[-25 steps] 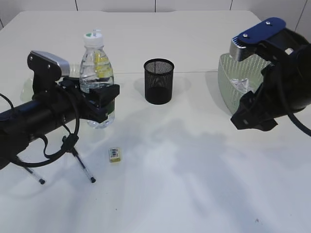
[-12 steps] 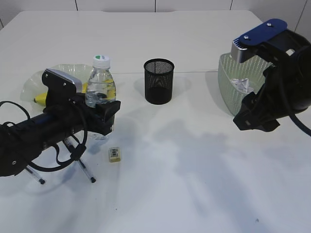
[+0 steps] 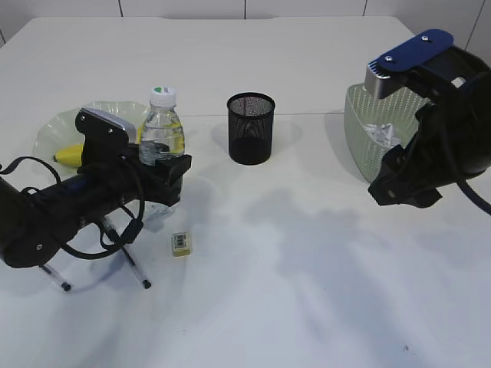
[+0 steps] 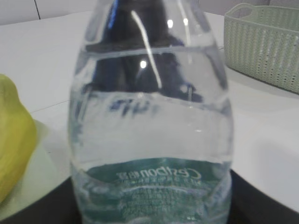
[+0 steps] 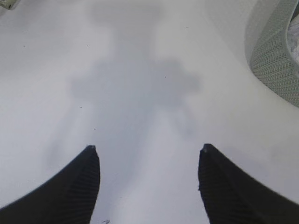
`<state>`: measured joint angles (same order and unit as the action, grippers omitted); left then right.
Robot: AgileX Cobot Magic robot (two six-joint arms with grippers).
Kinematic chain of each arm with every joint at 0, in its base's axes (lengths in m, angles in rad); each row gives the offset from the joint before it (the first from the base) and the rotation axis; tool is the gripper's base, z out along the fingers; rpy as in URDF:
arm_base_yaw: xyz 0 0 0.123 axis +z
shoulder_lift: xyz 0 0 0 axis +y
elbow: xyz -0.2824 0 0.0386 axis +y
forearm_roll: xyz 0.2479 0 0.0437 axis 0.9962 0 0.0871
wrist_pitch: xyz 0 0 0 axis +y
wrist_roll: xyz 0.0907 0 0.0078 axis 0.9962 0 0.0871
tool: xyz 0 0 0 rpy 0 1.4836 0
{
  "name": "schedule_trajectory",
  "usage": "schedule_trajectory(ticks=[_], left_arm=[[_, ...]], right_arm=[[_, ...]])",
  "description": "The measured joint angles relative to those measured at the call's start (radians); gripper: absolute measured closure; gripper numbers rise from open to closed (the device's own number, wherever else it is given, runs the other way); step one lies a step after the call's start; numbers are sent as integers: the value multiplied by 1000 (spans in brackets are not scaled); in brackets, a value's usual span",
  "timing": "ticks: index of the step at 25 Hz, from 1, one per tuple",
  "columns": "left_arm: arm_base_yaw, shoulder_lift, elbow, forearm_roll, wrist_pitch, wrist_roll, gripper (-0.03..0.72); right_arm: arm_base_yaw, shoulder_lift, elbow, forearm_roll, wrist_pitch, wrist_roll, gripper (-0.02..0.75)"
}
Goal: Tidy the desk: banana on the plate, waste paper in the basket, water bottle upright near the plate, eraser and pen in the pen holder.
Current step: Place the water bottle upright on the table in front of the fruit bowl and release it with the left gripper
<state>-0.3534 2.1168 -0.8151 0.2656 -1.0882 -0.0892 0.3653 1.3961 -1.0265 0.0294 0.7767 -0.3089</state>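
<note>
The clear water bottle [image 3: 162, 130] with its white cap stands upright beside the pale green plate [image 3: 54, 134], and my left gripper [image 3: 165, 175] is shut on its lower body. In the left wrist view the bottle [image 4: 149, 130] fills the frame, with dark jaws at either side of its base. The yellow banana [image 3: 70, 154] lies on the plate. A yellow eraser [image 3: 181, 244] and a pen [image 3: 130, 261] lie on the table in front of the left arm. The black mesh pen holder [image 3: 251, 128] stands at the middle. The basket [image 3: 368, 138] holds crumpled waste paper [image 3: 381, 134]. My right gripper [image 5: 147, 182] is open and empty above bare table.
A second pen [image 3: 54, 277] lies at the front left, partly under the left arm. The bulky right arm [image 3: 437, 130] hangs in front of the basket [image 5: 275, 60]. The white table spreads wide between pen holder, eraser and right arm.
The left arm has come down and slightly right with the bottle, lowering it beside the plate. The banana and plate have come into sight. The right arm has hardly moved.
</note>
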Motion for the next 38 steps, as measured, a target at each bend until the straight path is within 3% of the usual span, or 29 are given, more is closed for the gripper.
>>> schedule_trajectory(ticks=[13,38], left_arm=[[15,102,-116,24,-1,0,298],[26,156,-137,-44,-74,2,274]], right_arm=[[0,0,0,0,-1,0,244],[0,0,0,-2,-25,2,243]])
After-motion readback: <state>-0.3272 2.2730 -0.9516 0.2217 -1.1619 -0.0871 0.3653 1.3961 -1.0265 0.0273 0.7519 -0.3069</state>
